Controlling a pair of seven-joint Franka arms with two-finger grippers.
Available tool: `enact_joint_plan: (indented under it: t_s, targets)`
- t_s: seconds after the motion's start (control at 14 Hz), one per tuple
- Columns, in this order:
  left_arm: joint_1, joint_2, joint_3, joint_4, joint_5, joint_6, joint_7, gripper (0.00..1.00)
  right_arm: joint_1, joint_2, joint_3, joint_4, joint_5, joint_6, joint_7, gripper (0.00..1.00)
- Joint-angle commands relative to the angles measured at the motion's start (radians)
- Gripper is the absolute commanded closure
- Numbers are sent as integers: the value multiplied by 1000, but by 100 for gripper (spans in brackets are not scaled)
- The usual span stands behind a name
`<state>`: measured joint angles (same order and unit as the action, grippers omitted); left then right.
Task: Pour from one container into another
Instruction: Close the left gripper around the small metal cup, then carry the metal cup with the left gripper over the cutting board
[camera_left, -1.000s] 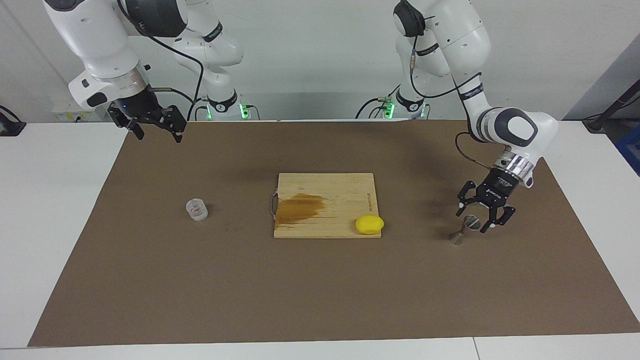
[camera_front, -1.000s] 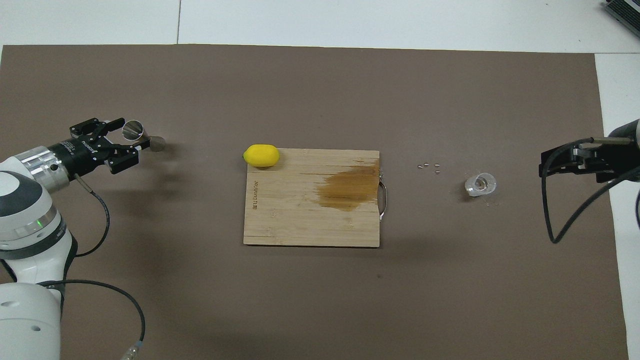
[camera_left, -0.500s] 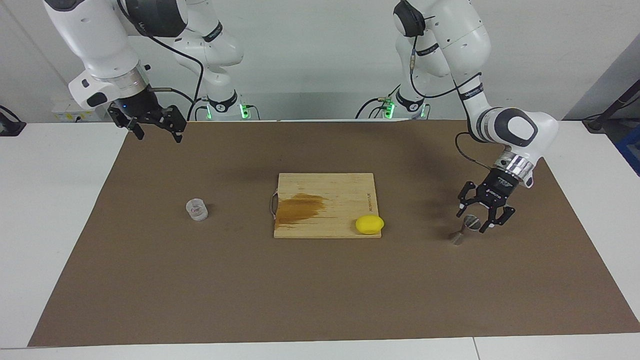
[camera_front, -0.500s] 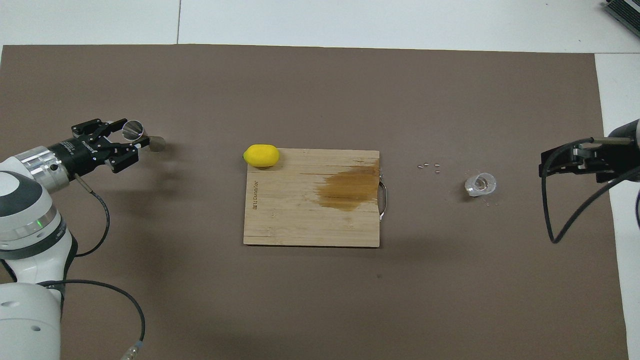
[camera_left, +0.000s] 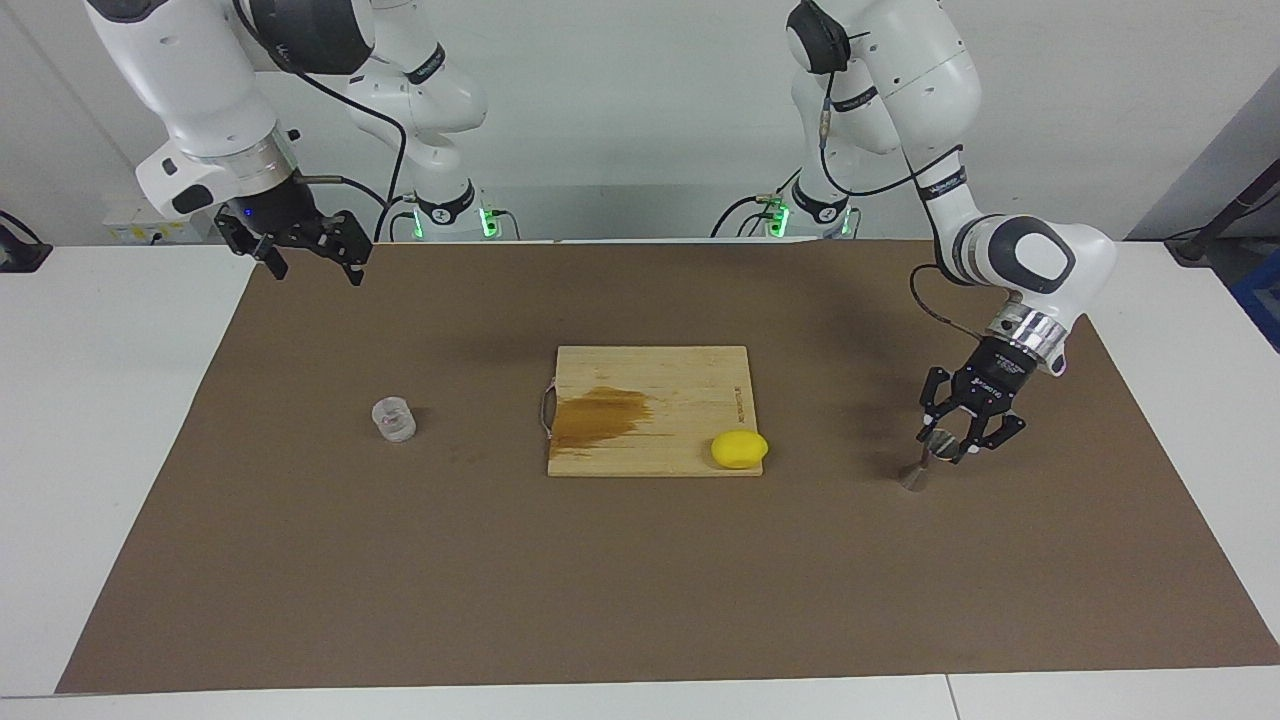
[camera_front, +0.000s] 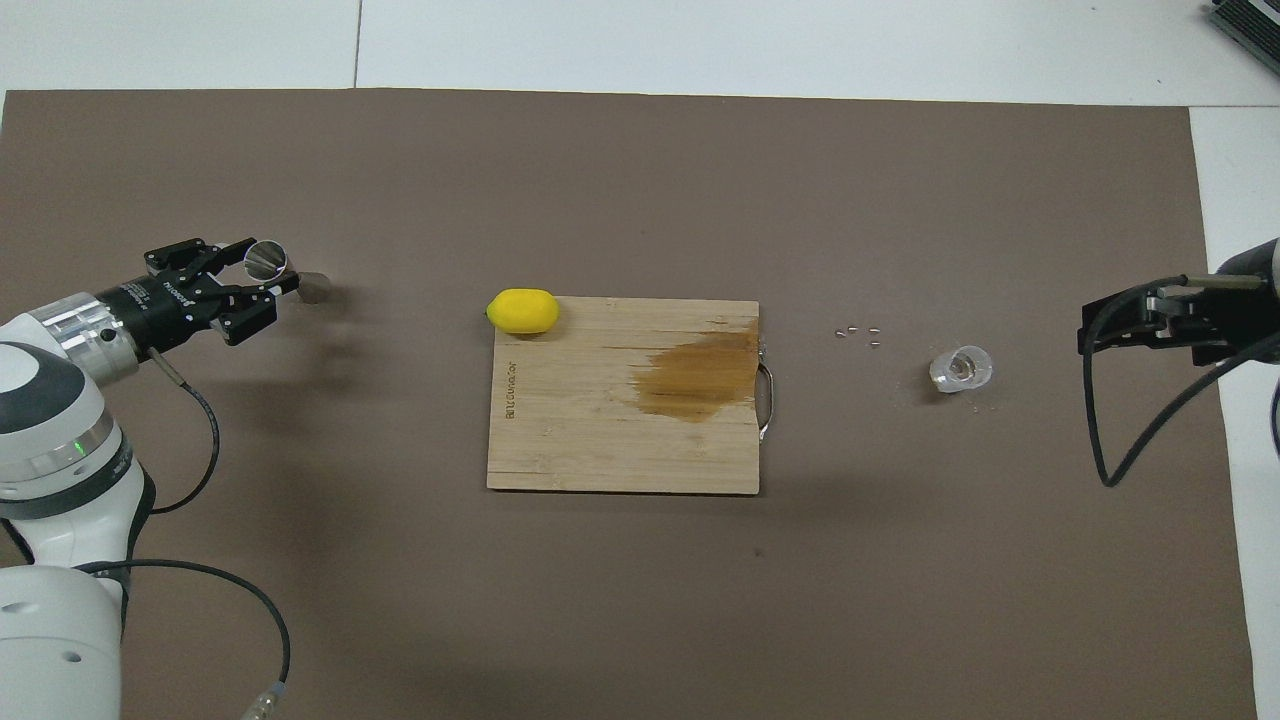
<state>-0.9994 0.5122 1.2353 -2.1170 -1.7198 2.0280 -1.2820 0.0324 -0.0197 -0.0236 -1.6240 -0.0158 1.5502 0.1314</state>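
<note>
Two grippers: left gripper (camera_left: 944, 447) pinching silvery hourglass metal jigger (camera_left: 928, 457) at its top cone; right gripper (camera_left: 308, 258) waits aloft, jaws spread; clear ribbed glass cup (camera_left: 394, 419) on brown mat (camera_left: 640, 580)

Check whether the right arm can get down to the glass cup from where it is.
Probably yes. The right hand waits raised, fingers open, and the glass cup stands alone on the mat, apart from the cutting board; nothing lies between.
</note>
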Motion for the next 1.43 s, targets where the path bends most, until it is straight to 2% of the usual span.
enact_joint_plan:
  t_s: [0.0,0.21,0.36,0.5,0.93,1.14,1.36]
  targets:
    - [-19,-1,13,-6,-17,5,13,100,-9,-23,5,-24,5,-4,-3,0]
    - [-18,-14,18,41,0,-41,3,100,-11,-23,5,-24,5,-4,-1,0]
    - [-22,-47,13,57,8,-71,-35,100,-11,-25,5,-24,5,-7,-3,0]
    - [-83,-78,19,57,8,-115,-43,100,-8,-23,5,-24,5,-4,7,0]
    - [-253,-126,13,97,-18,-109,-94,100,-2,-25,5,-27,7,11,54,0]
    - [-352,-113,10,103,-56,-82,-112,100,1,-20,7,-20,8,10,228,1]
    - [-447,-113,-20,104,-107,16,-112,100,0,-13,10,-7,28,7,396,1]
